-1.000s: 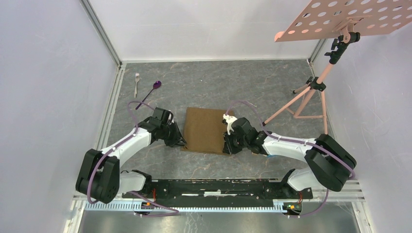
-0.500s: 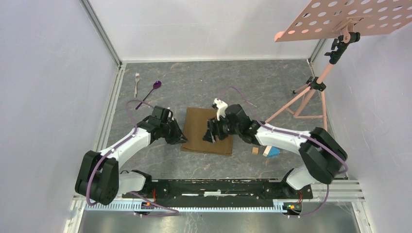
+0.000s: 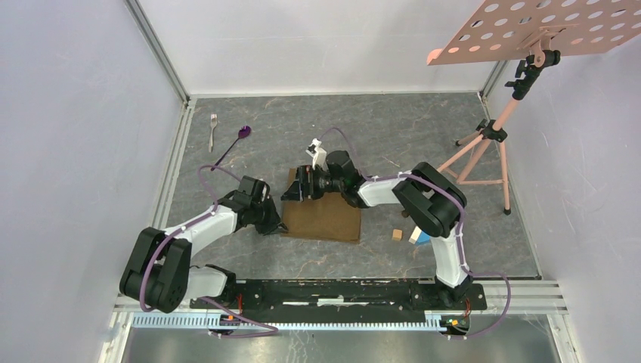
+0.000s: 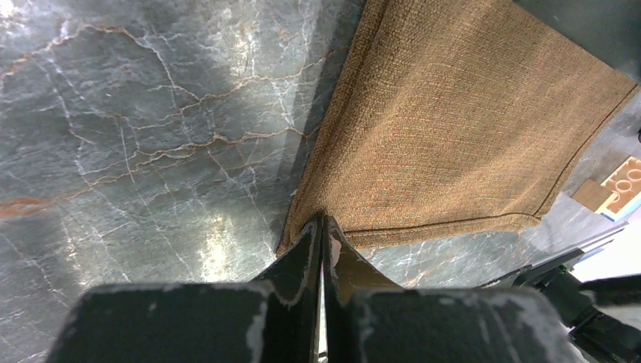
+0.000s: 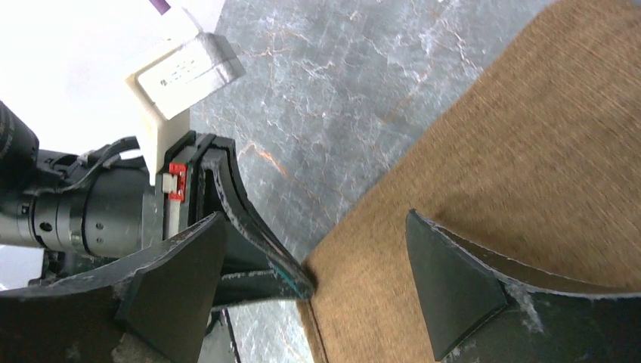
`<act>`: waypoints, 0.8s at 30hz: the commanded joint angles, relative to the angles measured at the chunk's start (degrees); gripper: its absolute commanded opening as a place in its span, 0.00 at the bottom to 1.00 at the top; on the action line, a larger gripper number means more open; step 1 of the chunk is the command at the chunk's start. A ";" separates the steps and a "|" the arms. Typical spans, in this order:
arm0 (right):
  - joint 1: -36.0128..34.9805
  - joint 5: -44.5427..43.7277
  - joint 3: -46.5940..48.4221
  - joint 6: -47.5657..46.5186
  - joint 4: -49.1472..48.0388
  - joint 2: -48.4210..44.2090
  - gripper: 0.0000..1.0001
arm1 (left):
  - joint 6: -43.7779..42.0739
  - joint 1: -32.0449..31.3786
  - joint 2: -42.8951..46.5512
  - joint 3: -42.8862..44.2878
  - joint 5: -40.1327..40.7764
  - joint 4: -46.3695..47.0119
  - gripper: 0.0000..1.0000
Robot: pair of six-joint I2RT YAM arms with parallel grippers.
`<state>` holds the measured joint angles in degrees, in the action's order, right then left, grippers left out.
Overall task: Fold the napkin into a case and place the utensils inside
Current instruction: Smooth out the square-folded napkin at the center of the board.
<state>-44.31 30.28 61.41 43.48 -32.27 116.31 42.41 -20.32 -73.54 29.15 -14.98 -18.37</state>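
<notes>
Grey marbled bench [image 3: 423, 144], white walls. Brown napkin [image 3: 332, 215] lies flat mid-bench, no case yet. Left gripper [image 4: 321, 231] has pinched shut on its near left corner. Right gripper [image 5: 314, 227] has crossed from the near right corner to the far left one, jaws wide, holding nothing. Fork [image 3: 213, 125] and spoon [image 3: 238, 136] wait at the far left.

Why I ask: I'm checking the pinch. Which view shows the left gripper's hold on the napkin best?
Left wrist: the left gripper is shut on the napkin at its corner, seen close up. Top external shows it at that corner, but too small to judge the grip. Right wrist shows it side-on at the frame's left, tips at the cloth's corner.
</notes>
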 commanded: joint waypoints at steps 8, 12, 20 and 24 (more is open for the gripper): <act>-0.29 2.93 9.42 2.46 -9.09 10.44 0.90 | 1.00 0.06 -2.94 -1.81 2.86 1.26 0.02; 1.04 1.77 13.21 0.89 -6.20 14.51 0.89 | 1.72 0.02 -3.08 -2.62 2.94 1.04 0.02; 4.63 2.12 25.41 -2.61 0.40 23.50 0.88 | 2.50 0.02 -0.74 -5.13 3.53 1.06 0.02; 7.44 3.73 34.18 -3.43 4.48 27.84 0.89 | 2.25 0.02 0.94 -5.07 3.30 0.48 0.02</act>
<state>-40.38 35.16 89.08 43.94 -34.00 139.22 44.38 -20.27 -72.90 26.59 -15.81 -12.88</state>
